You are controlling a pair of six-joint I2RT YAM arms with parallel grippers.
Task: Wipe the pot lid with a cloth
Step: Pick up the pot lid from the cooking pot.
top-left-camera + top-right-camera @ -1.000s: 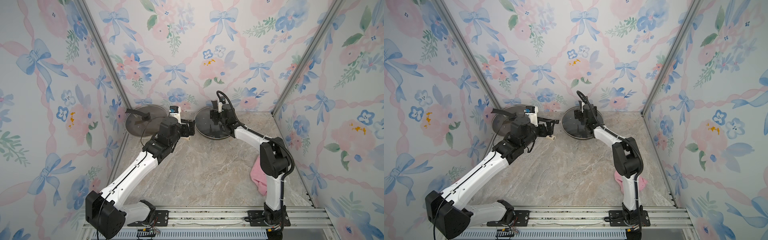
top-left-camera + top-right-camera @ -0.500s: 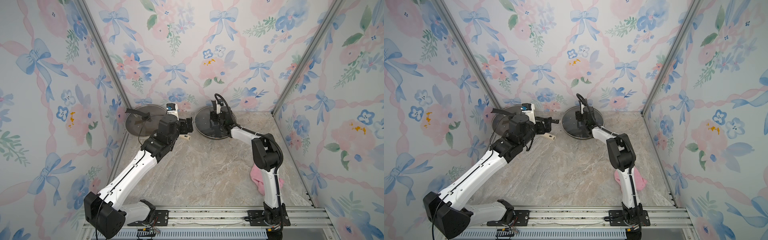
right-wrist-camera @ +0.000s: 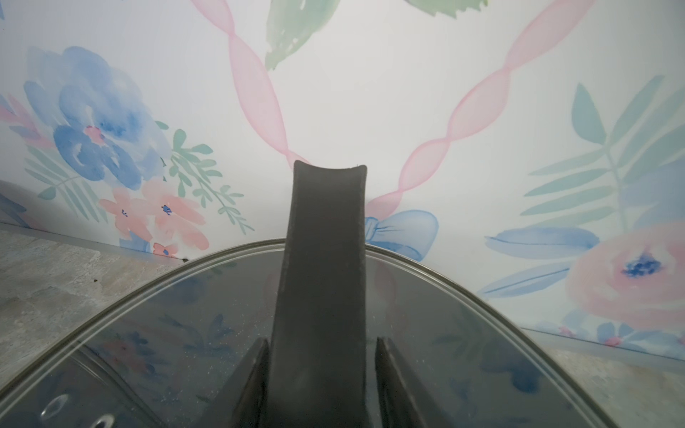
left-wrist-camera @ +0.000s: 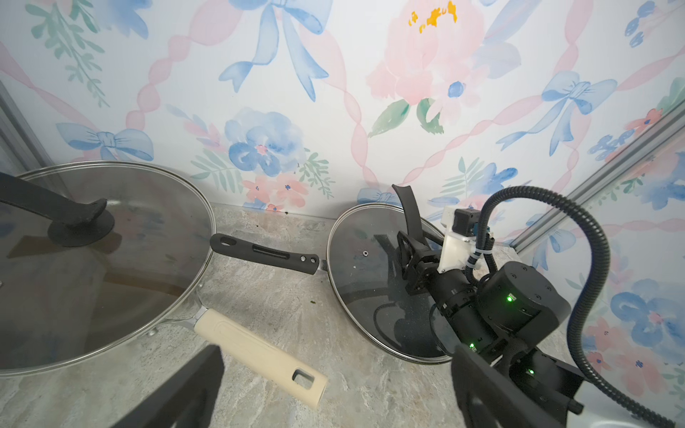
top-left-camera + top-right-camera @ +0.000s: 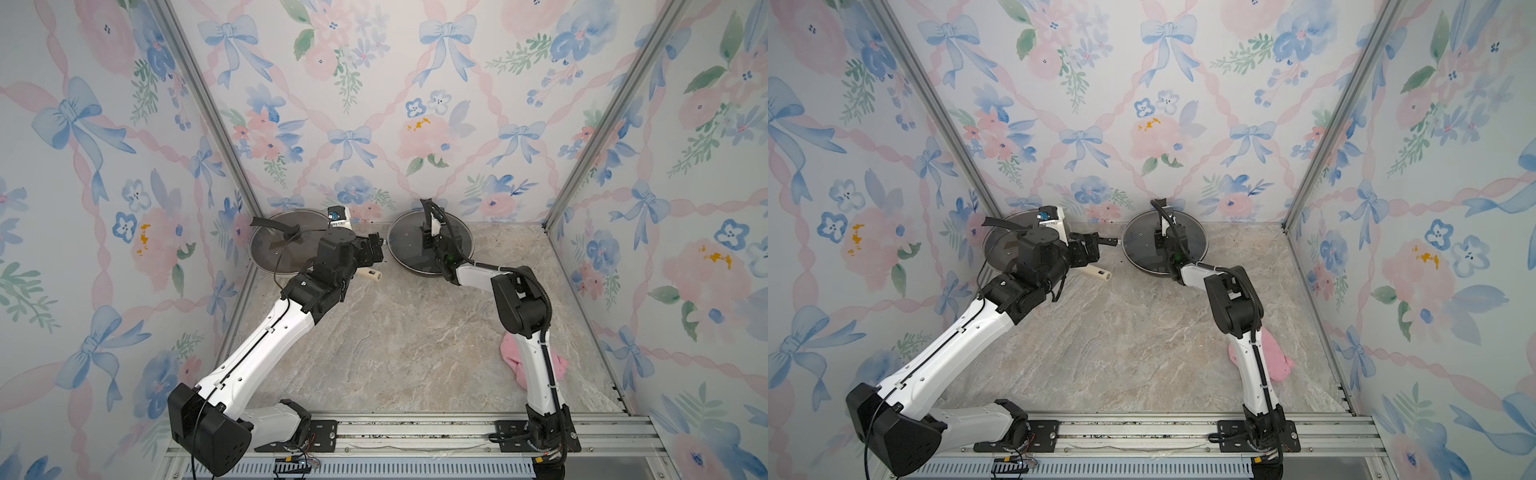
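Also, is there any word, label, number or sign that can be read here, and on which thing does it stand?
No text is readable in any view.
The blue mark on the left wrist camera is too small to read.
The beige pan handle bears only a moulded outline, no letters.
The black pan handle shows no letters.

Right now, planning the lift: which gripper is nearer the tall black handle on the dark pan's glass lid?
Right: the right gripper straddles the handle; left gripper hovers beyond the lid's rim.
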